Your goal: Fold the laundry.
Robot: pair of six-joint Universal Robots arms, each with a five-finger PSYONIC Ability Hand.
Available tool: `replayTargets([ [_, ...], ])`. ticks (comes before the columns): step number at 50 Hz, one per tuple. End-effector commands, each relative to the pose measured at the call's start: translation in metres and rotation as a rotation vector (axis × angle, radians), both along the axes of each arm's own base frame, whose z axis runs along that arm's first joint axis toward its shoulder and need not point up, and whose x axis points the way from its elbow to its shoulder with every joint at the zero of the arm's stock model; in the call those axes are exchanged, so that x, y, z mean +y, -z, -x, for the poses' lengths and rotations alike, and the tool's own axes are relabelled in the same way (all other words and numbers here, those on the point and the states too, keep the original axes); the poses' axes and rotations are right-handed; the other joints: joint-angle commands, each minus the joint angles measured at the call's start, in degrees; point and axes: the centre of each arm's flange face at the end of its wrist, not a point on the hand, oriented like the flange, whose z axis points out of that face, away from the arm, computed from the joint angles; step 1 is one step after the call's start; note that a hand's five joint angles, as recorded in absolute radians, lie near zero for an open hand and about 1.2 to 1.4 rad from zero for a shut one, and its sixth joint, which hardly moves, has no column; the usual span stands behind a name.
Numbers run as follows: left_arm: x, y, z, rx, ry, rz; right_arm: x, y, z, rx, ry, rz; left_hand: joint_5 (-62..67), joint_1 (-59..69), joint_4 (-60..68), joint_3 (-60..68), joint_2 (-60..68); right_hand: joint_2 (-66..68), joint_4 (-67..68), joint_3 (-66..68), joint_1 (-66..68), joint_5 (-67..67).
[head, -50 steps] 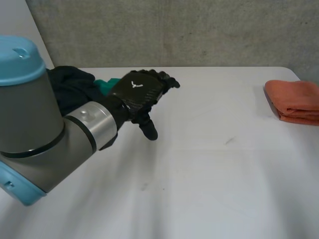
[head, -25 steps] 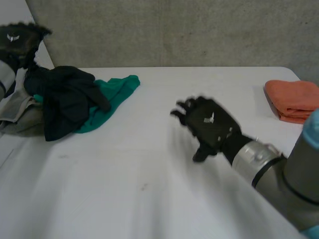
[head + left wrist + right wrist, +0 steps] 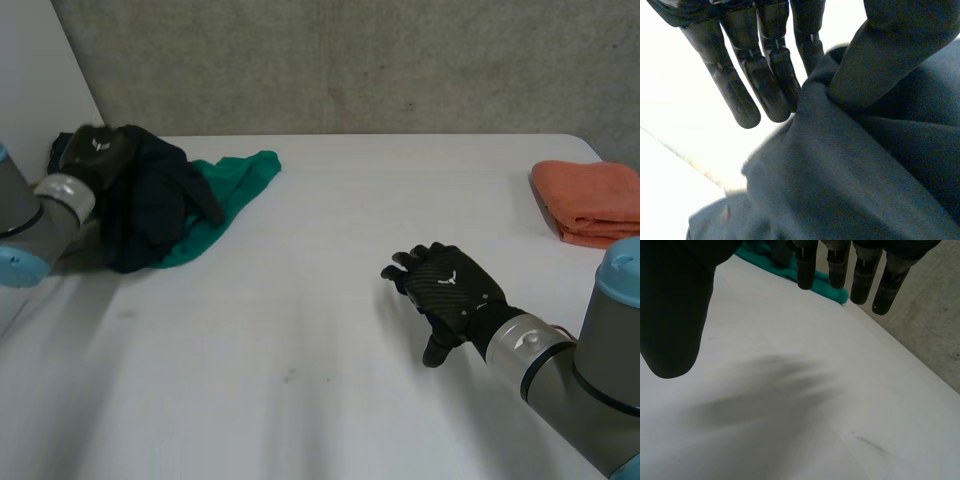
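Note:
A heap of laundry lies at the table's far left corner: a dark navy garment [image 3: 150, 200] on top of a teal green cloth [image 3: 228, 185]. My left hand [image 3: 95, 150] sits on the heap's left side. In the left wrist view its thumb and fingers [image 3: 765, 80] pinch a ridge of the dark garment [image 3: 865, 175]. My right hand [image 3: 455, 290] hovers over bare table right of centre, fingers straight and spread, holding nothing. In the right wrist view, the green cloth [image 3: 825, 282] lies beyond the fingertips of my right hand [image 3: 670, 305].
A folded orange cloth [image 3: 590, 200] lies at the right edge of the white table [image 3: 330, 230]. A concrete wall runs behind the far edge. The heap sits close to the table's left edge.
My left hand swung left, came down onto the dark garment and closed on it. My right hand came into view and moved slightly toward the front right.

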Motion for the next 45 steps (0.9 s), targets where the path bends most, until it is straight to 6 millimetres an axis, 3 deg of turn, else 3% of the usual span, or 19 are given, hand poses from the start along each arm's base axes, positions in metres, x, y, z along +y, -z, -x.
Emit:
replayTargets([
  [1,0.084,-0.09,0.077,0.283,0.176,0.083,-0.015,-0.008,0.009,-0.008,0.055,0.032,13.0,17.1,11.5,12.1,12.6,-2.8,-3.6,-2.2,-1.7,-3.7],
  [4,0.121,-0.103,0.105,0.369,0.269,0.04,-0.03,-0.017,0.019,-0.011,0.13,0.065,13.0,17.1,11.5,12.1,12.6,-2.8,-3.6,-2.2,-1.7,-3.7],
  [6,0.158,-0.102,0.129,0.439,0.357,-0.035,-0.043,-0.023,0.029,-0.016,0.193,0.087,13.0,17.1,11.5,12.1,12.6,-2.8,-3.6,-2.2,-1.7,-3.7],
  [7,0.182,-0.097,0.143,0.472,0.412,-0.094,-0.046,-0.025,0.031,-0.015,0.21,0.093,13.0,17.1,11.5,12.1,12.6,-2.8,-3.6,-2.2,-1.7,-3.7],
  [12,0.244,-0.069,0.181,0.495,0.546,-0.254,-0.058,-0.032,0.04,-0.015,0.269,0.123,10.7,14.8,9.2,9.8,10.3,-2.8,-3.6,-2.2,-1.7,-3.7],
  [15,0.267,-0.048,0.197,0.462,0.596,-0.333,-0.062,-0.036,0.041,-0.02,0.274,0.134,-30.5,-26.5,-32.0,-31.5,-30.9,-2.8,-3.6,-2.2,-1.7,-3.7],
  [19,0.276,-0.044,0.201,0.435,0.606,-0.335,-0.065,-0.037,0.043,-0.023,0.274,0.135,-38.2,-34.2,-39.7,-39.2,-38.6,-2.8,-3.6,-2.2,-1.7,-3.7],
  [21,0.267,-0.05,0.197,0.429,0.587,-0.297,-0.064,-0.035,0.043,-0.021,0.273,0.129,-43.9,-39.9,-45.5,-44.9,-44.4,-2.8,-3.6,-2.2,-1.7,-3.7],
  [24,0.232,-0.066,0.172,0.389,0.466,-0.171,-0.062,-0.034,0.042,-0.021,0.269,0.123,-53.9,-49.8,-55.4,-54.8,-54.3,-2.8,-3.6,-2.2,-1.7,-3.7],
  [26,0.2,-0.076,0.147,0.33,0.364,-0.078,-0.061,-0.033,0.042,-0.02,0.267,0.119,-53.9,-49.9,-55.4,-54.9,-54.3,-2.8,-3.6,-2.2,-1.7,-3.7],
  [31,0.143,-0.082,0.103,0.185,0.211,0.047,-0.061,-0.031,0.042,-0.019,0.264,0.116,-54.0,-50.0,-55.6,-55.0,-54.5,-2.8,-3.6,-2.2,-1.7,-3.7],
  [33,0.123,-0.076,0.088,0.127,0.158,0.067,-0.061,-0.029,0.041,-0.015,0.262,0.11,-54.1,-50.0,-55.6,-55.0,-54.5,-2.8,-3.6,-2.2,-1.7,-3.7],
  [34,0.103,-0.066,0.072,0.065,0.108,0.066,-0.061,-0.029,0.041,-0.015,0.262,0.11,-54.1,-50.0,-55.6,-55.0,-54.5,-2.8,-3.6,-2.2,-1.7,-3.7],
  [38,0.065,-0.037,0.034,-0.068,0.037,0.011,-0.061,-0.027,0.042,-0.012,0.263,0.106,-53.9,-49.9,-55.4,-54.9,-54.3,-2.8,-3.6,-2.2,-1.7,-3.7],
  [42,0.042,-0.014,0.012,-0.174,0.028,-0.045,-0.061,-0.027,0.042,-0.012,0.265,0.106,-53.4,-49.4,-54.9,-54.4,-53.8,-2.8,-3.6,-2.2,-1.7,-3.7],
  [45,0.032,-0.001,0.007,-0.228,0.025,-0.05,-0.062,-0.027,0.043,-0.013,0.268,0.105,-53.4,-49.4,-54.9,-54.3,-53.8,-2.8,-3.6,-2.2,-1.7,-3.7],
])
